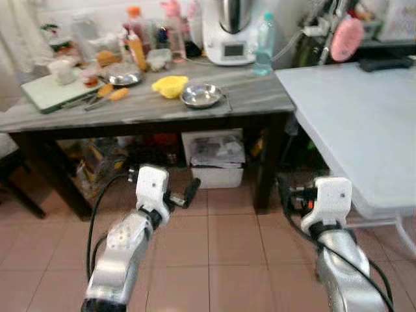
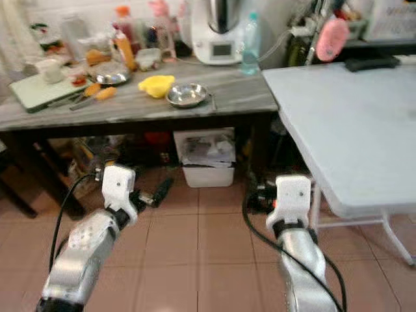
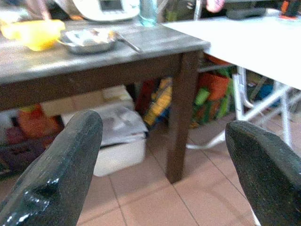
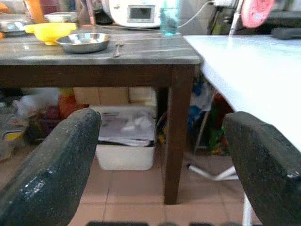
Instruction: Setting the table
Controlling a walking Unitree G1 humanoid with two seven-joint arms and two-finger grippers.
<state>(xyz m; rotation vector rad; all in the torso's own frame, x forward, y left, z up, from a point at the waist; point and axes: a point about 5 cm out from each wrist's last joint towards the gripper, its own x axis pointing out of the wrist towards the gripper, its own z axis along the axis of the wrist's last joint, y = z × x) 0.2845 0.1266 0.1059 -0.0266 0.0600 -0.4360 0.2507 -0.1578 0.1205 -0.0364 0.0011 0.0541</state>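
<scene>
**Grippers level, bench ahead**

Grippers are both spread wide and empty: your left gripper [image 3: 162, 155] and right gripper [image 4: 162, 150] are held out level over the tiled floor [image 1: 214, 253], short of the bench [image 1: 247, 97]. On it you have a steel bowl [image 1: 201, 95] near the front edge, a yellow bowl [image 1: 169, 85] just beside it. The white table [image 1: 364, 123] stands to your right.

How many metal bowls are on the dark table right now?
2. One metal bowl sits near the table's front edge, beside the yellow bowl; a second metal dish lies further back among the bottles. The clutter there may hide more.
</scene>
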